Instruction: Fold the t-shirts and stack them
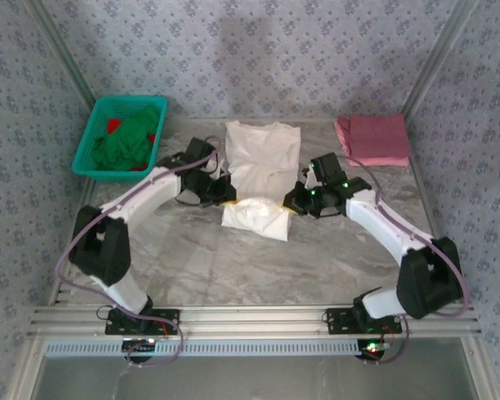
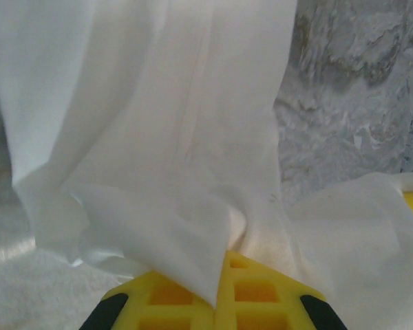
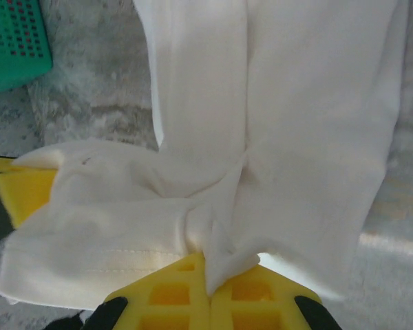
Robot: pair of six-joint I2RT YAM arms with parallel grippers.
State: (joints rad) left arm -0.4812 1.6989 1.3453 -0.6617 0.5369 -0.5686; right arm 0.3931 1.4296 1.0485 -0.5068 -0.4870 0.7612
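Observation:
The cream-white t-shirt (image 1: 261, 158) lies lengthwise in the middle of the table, its near hem (image 1: 256, 218) lifted and bunched between both arms. My left gripper (image 1: 226, 194) is shut on the hem's left corner; white cloth (image 2: 158, 172) drapes over its yellow fingers (image 2: 261, 295). My right gripper (image 1: 293, 202) is shut on the right corner, with a pinch of cream cloth (image 3: 227, 258) caught between its yellow fingers (image 3: 172, 292). The dusty pink t-shirt (image 1: 372, 138) rests folded at the back right.
A teal mesh basket (image 1: 121, 136) with green and red cloth stands at the back left, its corner (image 3: 14, 41) showing in the right wrist view. The marbled grey table (image 1: 233, 267) ends at a metal rail in front. Patterned walls enclose the space.

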